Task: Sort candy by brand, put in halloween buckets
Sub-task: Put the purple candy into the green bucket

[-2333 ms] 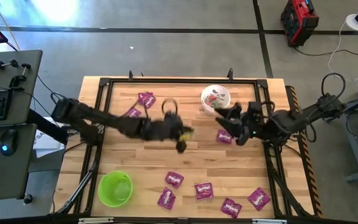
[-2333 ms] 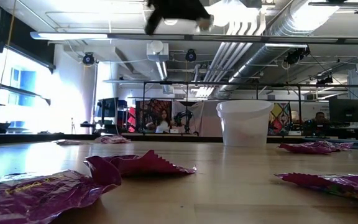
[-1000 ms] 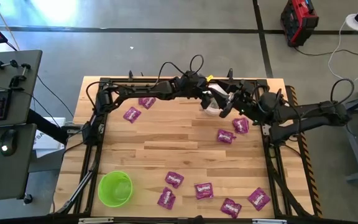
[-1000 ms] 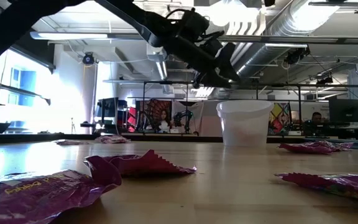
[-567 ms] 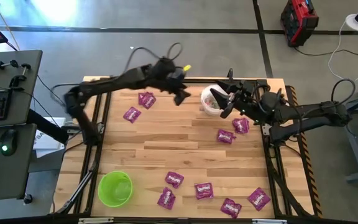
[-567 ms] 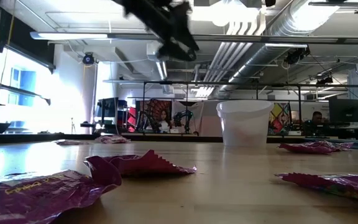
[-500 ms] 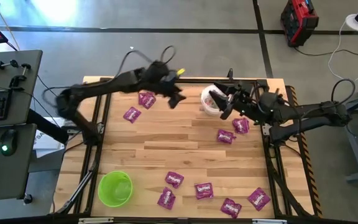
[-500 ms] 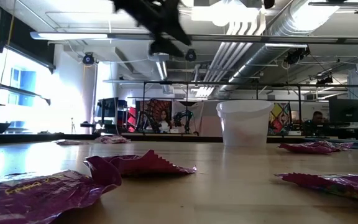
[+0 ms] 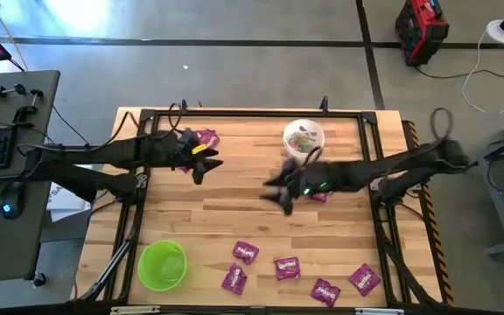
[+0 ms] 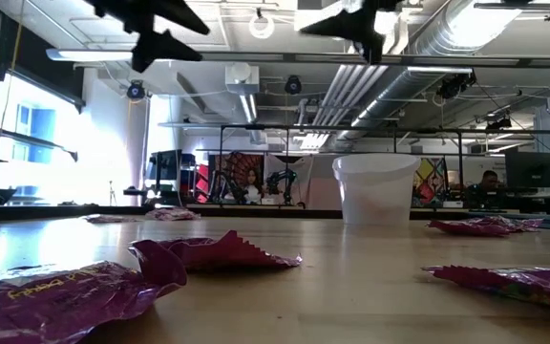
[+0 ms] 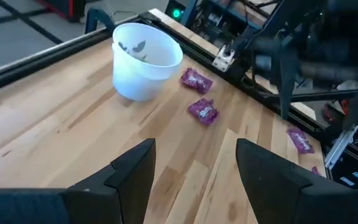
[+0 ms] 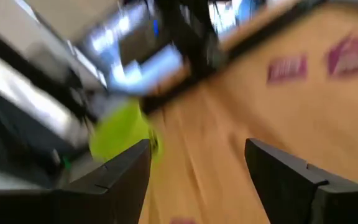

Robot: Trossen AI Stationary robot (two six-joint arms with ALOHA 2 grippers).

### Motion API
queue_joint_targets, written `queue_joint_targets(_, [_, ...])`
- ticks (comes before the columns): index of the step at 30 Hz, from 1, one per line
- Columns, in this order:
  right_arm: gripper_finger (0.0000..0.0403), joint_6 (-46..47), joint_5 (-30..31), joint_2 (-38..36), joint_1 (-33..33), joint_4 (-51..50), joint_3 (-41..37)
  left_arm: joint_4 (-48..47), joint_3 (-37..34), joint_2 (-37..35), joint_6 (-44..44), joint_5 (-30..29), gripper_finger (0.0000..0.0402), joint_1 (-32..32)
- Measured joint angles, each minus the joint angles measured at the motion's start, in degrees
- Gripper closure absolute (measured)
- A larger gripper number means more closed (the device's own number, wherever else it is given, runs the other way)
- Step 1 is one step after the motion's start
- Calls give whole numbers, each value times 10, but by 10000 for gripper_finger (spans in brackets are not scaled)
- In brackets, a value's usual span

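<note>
While your overhead view shows both arms above the bench, only the wrist cams show finger state: left gripper (image 11: 191, 171) is partly open w/ nothing between its fingers, right gripper (image 12: 194, 168) likewise partly open and empty. From above, left gripper (image 9: 201, 166) hangs near the far-left part of the bench by two purple packets (image 9: 206, 138); right gripper (image 9: 280, 194) sits mid-bench. White bucket (image 9: 304, 138) stands at the far edge, sweets inside; low view can't see in. Green bucket (image 9: 163, 264) is at the near-left corner. More packets (image 9: 287, 268) lie along the near edge.
</note>
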Motion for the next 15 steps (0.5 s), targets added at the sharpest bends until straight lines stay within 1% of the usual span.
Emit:
queue_joint_targets(3, [149,-23,-19,77,25,-110,79,-2,-6,-22,19,0,190,-3])
queue_joint_targets(5, [149,-40,-20,129,39,-194,134,-1,-6,-31,30,20,190,-3])
queue_joint_targets(7, [149,-41,-24,179,51,-256,185,-3,-6,-33,39,46,190,-3])
queue_joint_targets(10, [149,-37,-61,244,66,-294,251,-9,-7,-33,28,85,190,-3])
queue_joint_targets(12, [149,-47,-84,283,77,-305,292,-16,-7,-34,-11,109,190,-4])
queue_joint_targets(15, [149,-77,-91,338,95,-334,352,-39,-7,-33,-68,126,190,-14])
